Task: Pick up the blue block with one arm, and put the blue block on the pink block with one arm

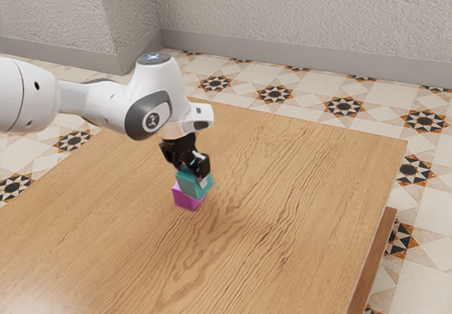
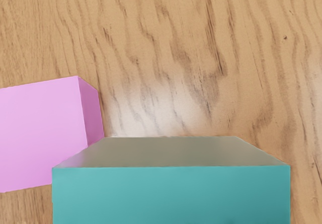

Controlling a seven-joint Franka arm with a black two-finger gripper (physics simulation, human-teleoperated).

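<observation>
Pickup done: black two-finger gripper (image 1: pixel 194 175) clasps matte teal-blue cube (image 1: pixel 189 185); matte pink cube (image 1: pixel 183 200) just below, offset; placing remains.

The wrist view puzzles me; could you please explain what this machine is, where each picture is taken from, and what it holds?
It is a simulated white robot arm at a wooden table. The exterior view looks on from the side; the wrist view looks down from a camera on the arm's hand. Its two black fingers grip a blue block, the large teal shape close to that camera. A pink block lies on the table just beneath it, off to one side.
</observation>
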